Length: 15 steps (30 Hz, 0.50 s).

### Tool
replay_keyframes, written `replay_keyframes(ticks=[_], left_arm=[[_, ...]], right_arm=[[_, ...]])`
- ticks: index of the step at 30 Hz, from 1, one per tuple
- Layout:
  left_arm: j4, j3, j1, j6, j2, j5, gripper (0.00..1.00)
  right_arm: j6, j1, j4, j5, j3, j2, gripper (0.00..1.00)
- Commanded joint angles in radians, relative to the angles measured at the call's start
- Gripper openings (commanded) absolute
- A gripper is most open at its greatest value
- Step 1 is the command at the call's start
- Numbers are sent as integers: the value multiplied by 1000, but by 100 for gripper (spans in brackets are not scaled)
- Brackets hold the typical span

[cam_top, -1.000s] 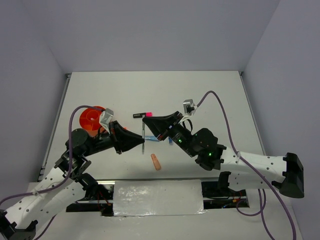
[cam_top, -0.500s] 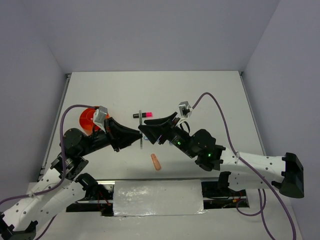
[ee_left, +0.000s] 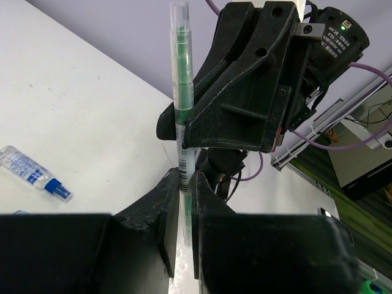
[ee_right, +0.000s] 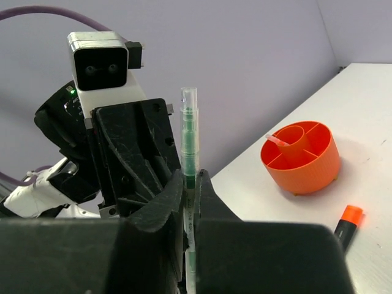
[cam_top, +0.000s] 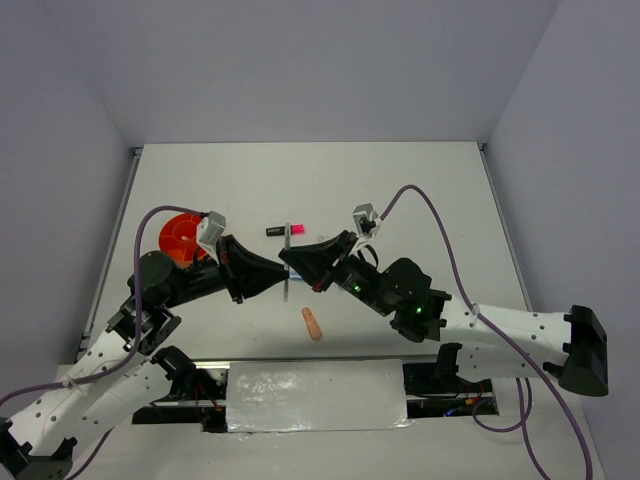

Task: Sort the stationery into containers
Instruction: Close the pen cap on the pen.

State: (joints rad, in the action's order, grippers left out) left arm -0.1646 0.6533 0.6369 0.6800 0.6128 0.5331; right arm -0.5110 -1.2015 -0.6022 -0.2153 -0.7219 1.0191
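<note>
A thin clear pen with a green core (ee_left: 182,92) stands upright in mid-air over the table's middle (cam_top: 287,262). My left gripper (ee_left: 182,177) is slightly open around its lower part, and my right gripper (ee_right: 191,177) is shut on the same pen (ee_right: 190,135) from the opposite side. The two sets of jaws meet tip to tip (cam_top: 285,265). The round orange tub (ee_right: 300,156) with inner dividers sits at the left (cam_top: 178,233), partly behind my left arm, with one thin item leaning in it.
A black highlighter with a pink cap (cam_top: 285,230) lies just beyond the grippers. A peach eraser (cam_top: 313,323) lies in front of them. An orange-capped highlighter (ee_right: 348,223) lies near the tub. A small clear tube with a blue cap (ee_left: 33,173) lies on the table.
The right gripper has shifted slightly toward the bases. The right gripper's tip now sits closer against the left's.
</note>
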Motion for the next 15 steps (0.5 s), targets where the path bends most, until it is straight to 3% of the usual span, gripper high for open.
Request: replay_keyframes(ticks=[1,2,5,6,8,10,12,15], left_arm=[[-32,37,0,-49,8,42,13],[-33,39,0,-51,10,45,34],[-52,51,1,-50,18,60,53],[-56,54,0,-50,24,65,53],[-70,63,1,-50,33,74,49],[-84,66,0,-50,45,85,39],[-81,66,1,-51,53,85,23],[-88,55,1,-45,54,79,13]], right_arm=[[0,-7,-27,16,-47,-1,0],[-1,-7,-30,20,-44,1,0],[-11,-6,-44,28,-39,7,0],[-11,-6,-48,33,-39,9,0],[-15,-6,-56,47,-40,12,0],[-17,-9,-62,56,-40,13,0],[-17,-6,-64,56,-40,9,0],[-29,-9,-83,62,-34,12,0]])
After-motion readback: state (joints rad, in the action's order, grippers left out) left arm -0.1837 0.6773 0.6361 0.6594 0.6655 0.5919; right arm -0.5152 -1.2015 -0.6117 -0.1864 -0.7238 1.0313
